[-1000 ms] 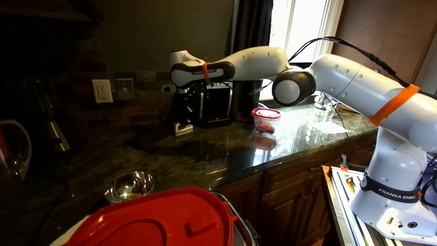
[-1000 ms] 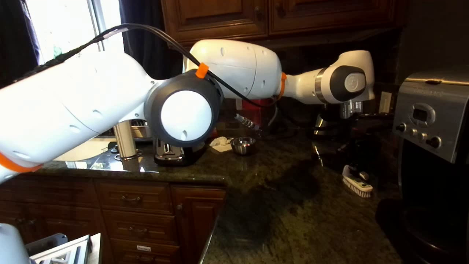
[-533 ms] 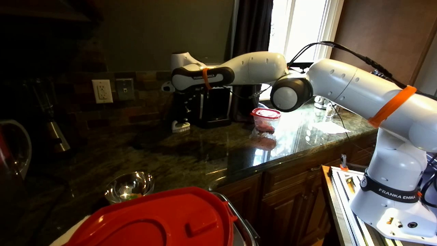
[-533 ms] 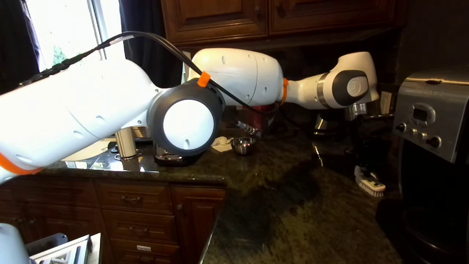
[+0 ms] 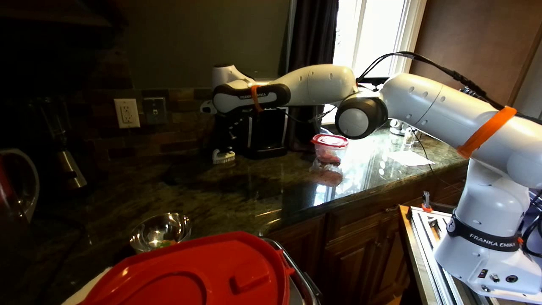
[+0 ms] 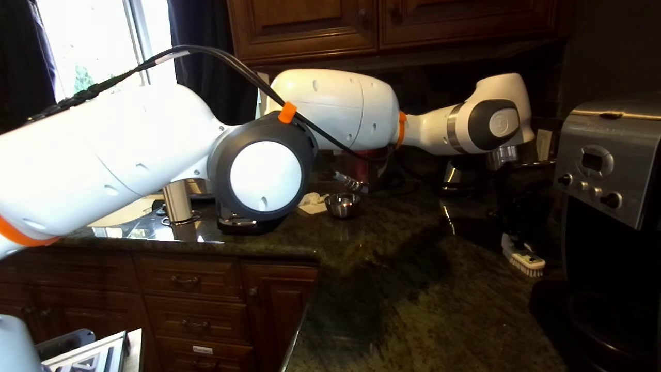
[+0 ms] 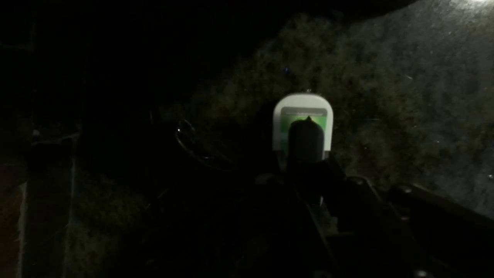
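A white plastic scrub brush [image 6: 523, 258] is held from above, low down at the dark stone counter [image 6: 403, 310]. It is hard to tell if it touches the stone. Its short, pale bristles [image 6: 528, 267] point down to six o'clock, and the brush slants from ten o'clock to four o'clock there. In an exterior view, a curved white part [image 5: 217, 154] bends up at its ten o'clock end. In the wrist view, its round end [image 7: 303, 99] points to twelve o'clock, with a green and grey label [image 7: 303, 111] on top.
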Controlling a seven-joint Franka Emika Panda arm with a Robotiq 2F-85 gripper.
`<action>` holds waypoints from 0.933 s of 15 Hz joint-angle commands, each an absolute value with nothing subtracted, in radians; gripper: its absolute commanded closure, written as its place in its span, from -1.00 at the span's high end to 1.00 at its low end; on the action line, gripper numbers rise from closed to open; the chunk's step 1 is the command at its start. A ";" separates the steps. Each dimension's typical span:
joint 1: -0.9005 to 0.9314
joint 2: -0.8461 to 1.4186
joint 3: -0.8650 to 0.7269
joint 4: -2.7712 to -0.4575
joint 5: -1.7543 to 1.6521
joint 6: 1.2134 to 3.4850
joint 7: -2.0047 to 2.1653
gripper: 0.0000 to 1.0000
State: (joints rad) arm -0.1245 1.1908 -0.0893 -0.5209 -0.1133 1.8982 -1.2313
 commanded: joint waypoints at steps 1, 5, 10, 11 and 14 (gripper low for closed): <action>-0.121 1.215 -0.099 -0.507 -0.119 1.947 -1.194 -0.88; -0.115 1.238 -0.115 -0.499 -0.130 2.016 -1.153 -0.88; -0.102 1.219 -0.147 -0.516 -0.142 2.038 -1.102 -0.88; -0.098 1.203 -0.147 -0.527 -0.141 2.014 -1.110 -0.88; -0.091 1.151 -0.144 -0.546 -0.141 1.981 -1.154 -0.88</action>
